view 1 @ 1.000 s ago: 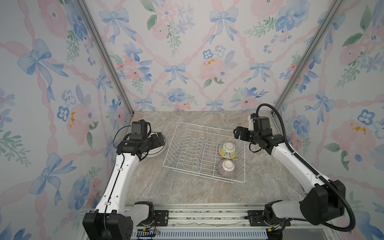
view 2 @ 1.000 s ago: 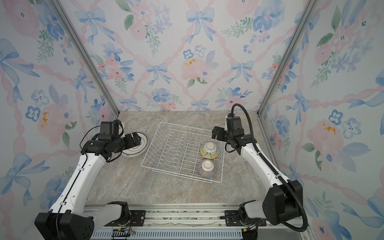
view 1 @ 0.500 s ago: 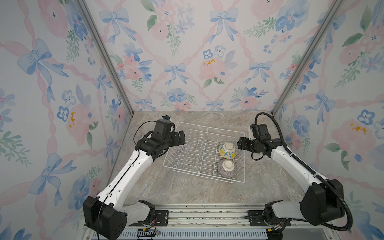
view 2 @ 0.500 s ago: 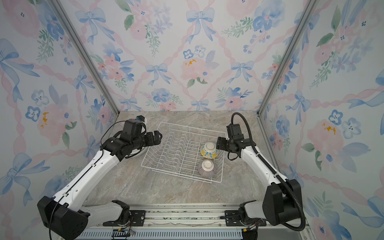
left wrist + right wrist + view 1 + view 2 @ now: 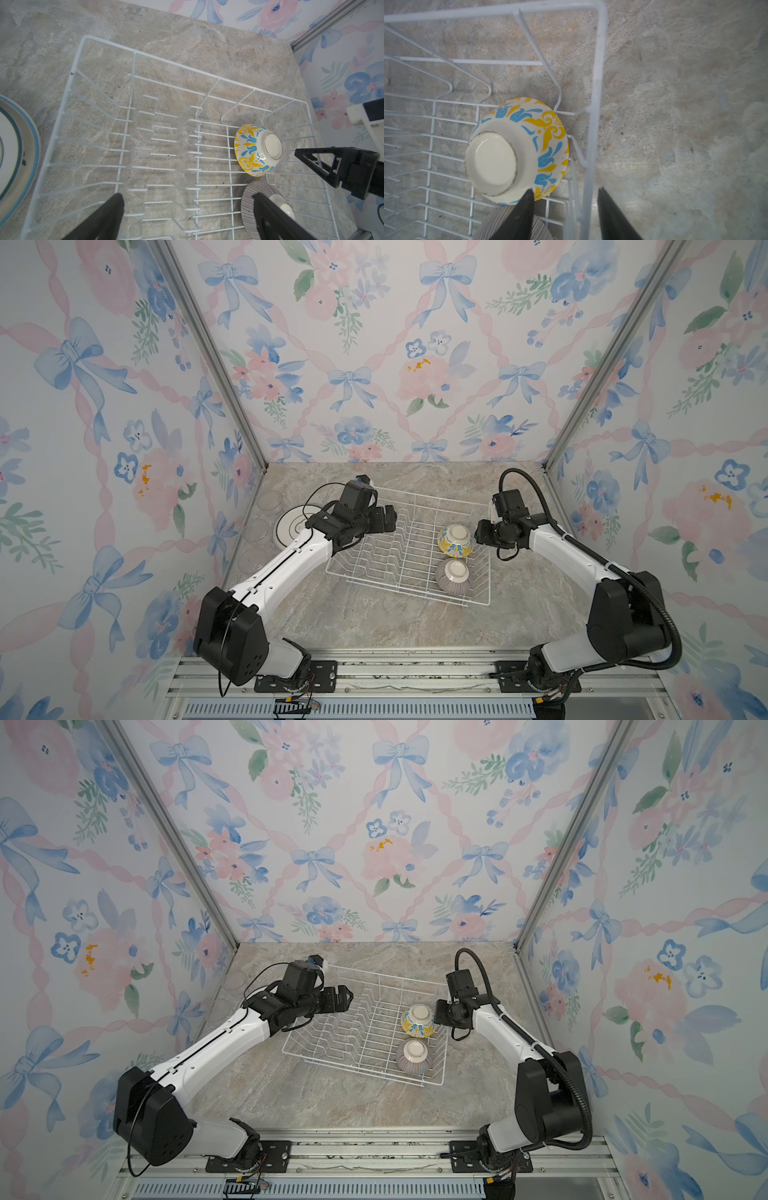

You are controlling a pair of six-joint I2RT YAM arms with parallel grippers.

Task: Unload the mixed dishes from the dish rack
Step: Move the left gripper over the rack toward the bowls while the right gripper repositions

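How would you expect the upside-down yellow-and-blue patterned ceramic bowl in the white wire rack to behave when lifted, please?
The yellow-and-blue patterned ceramic bowl looks glazed and glossy, so probably slippery on its sloped wall. It seems rigid and likely chips if knocked against the white wire rack. Resting inverted on its wide rim, it should not roll.

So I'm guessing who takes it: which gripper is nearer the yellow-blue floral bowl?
Right. The right gripper sits just beside the yellow-blue floral bowl at the rack's edge; the left gripper hovers across the rack.

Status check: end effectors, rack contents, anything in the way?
Left end effector open over dish rack. Right end effector straddling rack rim. Floral bowl, striped bowl remain, upside down.
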